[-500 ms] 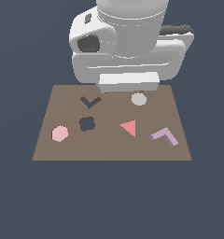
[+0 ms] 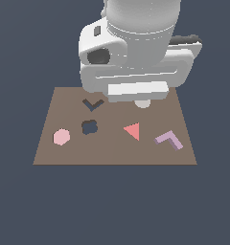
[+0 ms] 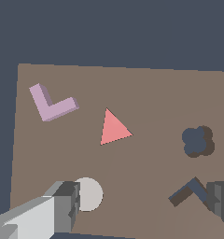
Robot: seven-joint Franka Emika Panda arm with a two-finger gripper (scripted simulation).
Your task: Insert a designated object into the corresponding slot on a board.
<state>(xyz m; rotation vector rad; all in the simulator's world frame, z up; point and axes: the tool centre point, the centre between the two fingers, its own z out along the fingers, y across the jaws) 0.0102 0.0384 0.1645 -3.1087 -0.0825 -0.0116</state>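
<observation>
Currently approach step: tool [image 3: 142, 205] held above board [image 2: 112, 153], fingers apart, nothing gripped. Purple L-block [image 2: 169, 140] untouched, apparently well apart from chevron slot [image 2: 92, 104]. Next: descent over block required.

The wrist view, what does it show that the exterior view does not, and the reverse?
Only the wrist view shows the grey gripper fingers, apart, and the whole pale round disc. Only the exterior view shows the pink hexagon and the white arm body. Both show the lavender L-shaped block, red-pink triangle, chevron slot, cross-shaped cutout and brown board.
</observation>
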